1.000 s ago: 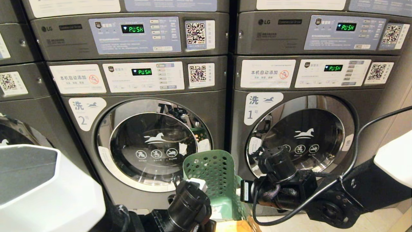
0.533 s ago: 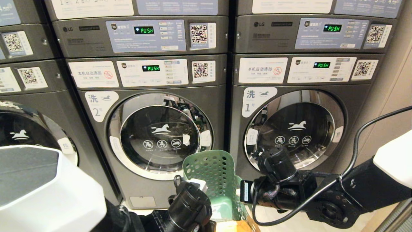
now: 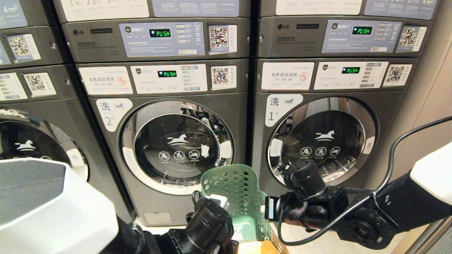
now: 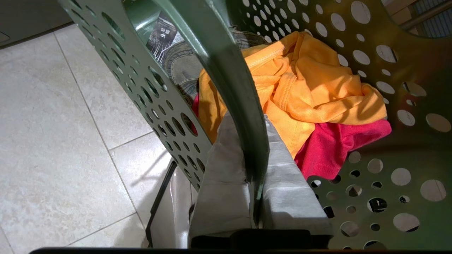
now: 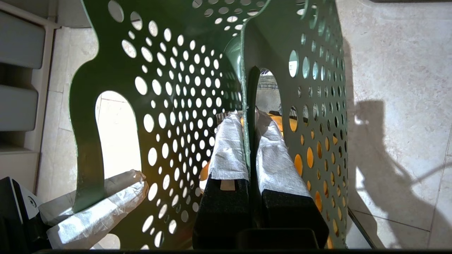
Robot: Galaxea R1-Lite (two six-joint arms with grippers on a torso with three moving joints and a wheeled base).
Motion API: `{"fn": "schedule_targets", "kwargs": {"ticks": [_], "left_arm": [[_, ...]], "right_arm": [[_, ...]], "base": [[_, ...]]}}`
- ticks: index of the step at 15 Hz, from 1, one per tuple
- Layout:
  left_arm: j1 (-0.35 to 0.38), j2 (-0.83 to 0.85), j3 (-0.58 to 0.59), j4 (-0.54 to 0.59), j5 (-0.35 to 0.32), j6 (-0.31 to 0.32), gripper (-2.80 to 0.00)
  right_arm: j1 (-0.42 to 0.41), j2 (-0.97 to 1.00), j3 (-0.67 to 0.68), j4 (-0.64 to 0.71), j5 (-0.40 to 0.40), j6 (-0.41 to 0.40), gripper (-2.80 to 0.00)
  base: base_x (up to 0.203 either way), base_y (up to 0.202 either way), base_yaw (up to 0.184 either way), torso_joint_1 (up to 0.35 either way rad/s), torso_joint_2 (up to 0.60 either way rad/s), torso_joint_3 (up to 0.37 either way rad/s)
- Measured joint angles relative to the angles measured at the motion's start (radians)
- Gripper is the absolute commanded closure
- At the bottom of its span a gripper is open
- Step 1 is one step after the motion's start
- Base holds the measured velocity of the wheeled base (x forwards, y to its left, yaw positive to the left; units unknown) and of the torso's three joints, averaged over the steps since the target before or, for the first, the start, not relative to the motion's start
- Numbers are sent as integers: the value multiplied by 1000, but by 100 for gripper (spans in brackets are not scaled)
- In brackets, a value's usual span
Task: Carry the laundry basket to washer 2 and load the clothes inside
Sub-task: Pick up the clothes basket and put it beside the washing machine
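Carry nearly done: laundry basket (image 3: 233, 197) before washer 2 (image 3: 176, 148) (door shut); left gripper (image 4: 256, 169), right gripper (image 5: 249, 141) fingers clamped on rim; clothes (image 4: 310, 91) still in basket.

A row of dark grey stacked machines fills the room's back, each lower unit topped by a dryer (image 3: 159, 38) with a green lit display. The washer marked 1 (image 3: 317, 141) stands at the right end, beside a beige wall (image 3: 430, 106). Another washer (image 3: 31, 141) shows partly at the left. White stickers and square codes cover the panels. The floor (image 4: 53, 123) is pale glossy tile, brightly lit, with hard shadows.
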Motion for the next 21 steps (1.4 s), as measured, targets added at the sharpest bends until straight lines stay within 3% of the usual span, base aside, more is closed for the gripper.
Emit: {"fn": "schedule_targets", "kwargs": {"ticks": [14, 21], "left_arm": [[-2, 44, -102, 4, -2, 21, 0], [-1, 108, -228, 59, -6, 54, 0]], "right_arm": [[-95, -16, -11, 5, -6, -50, 0], [-153, -16, -8, 4, -20, -96, 0]], "base": [[0, 0, 0, 1, 0, -3], [0, 0, 0, 5, 1, -176]]}}
